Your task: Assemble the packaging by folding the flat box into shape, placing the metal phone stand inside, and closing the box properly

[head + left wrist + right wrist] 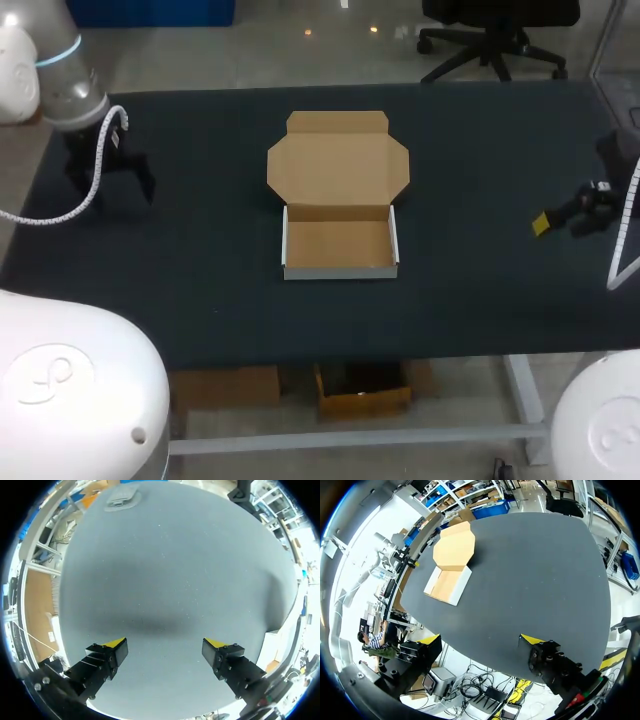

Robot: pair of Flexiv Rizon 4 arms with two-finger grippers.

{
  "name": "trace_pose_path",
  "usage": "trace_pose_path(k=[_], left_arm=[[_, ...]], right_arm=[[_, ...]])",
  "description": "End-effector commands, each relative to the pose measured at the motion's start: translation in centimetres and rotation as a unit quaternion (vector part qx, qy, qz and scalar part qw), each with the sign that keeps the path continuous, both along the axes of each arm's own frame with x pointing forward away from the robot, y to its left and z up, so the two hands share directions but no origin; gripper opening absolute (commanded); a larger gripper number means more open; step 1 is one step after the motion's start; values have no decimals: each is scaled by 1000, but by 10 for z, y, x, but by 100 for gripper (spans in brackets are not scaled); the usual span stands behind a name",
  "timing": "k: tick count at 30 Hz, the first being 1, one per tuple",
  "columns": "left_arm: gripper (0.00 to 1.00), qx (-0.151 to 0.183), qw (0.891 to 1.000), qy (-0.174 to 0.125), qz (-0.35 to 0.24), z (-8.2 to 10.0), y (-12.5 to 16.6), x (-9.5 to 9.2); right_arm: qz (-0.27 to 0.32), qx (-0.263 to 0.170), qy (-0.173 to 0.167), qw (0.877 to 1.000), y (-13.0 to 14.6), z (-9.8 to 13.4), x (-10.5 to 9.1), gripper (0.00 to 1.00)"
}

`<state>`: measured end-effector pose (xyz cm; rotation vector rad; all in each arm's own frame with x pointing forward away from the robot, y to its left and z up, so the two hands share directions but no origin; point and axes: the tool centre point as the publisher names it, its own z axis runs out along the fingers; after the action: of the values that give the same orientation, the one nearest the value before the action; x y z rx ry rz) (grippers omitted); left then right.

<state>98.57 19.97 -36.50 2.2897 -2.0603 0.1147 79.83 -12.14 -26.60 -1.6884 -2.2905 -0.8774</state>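
Note:
The cardboard box (340,245) sits in the middle of the dark table, folded into a shallow white-sided tray. Its brown lid (338,165) lies open and flat behind the tray. The tray is empty, and a metal phone stand shows at the top left of the left wrist view. My left gripper (110,172) hangs open over the table's far left, well clear of the box. In the left wrist view this gripper (165,647) has only bare table between its fingers. My right gripper (565,215) is open at the right edge. The right wrist view has the box (447,582) far ahead of that gripper (480,642).
The dark table top (200,280) stretches wide on both sides of the box and in front of it. Both arms stand near the table's side edges.

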Motion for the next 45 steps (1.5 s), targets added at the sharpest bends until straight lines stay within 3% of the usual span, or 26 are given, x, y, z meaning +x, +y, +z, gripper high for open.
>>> trace_pose_path(k=[1, 13, 45], left_arm=[[100, 6, 1000, 11, 5, -1, 5, 12], [100, 17, 1000, -9, 8, -8, 24, 32], [100, 28, 999, -25, -8, -19, 67, 98]], right_arm=[[1, 1, 2, 1000, -1, 2, -1, 100], [1, 1, 2, 1000, -1, 2, -1, 100], [1, 1, 2, 1000, -1, 2, -1, 100]])
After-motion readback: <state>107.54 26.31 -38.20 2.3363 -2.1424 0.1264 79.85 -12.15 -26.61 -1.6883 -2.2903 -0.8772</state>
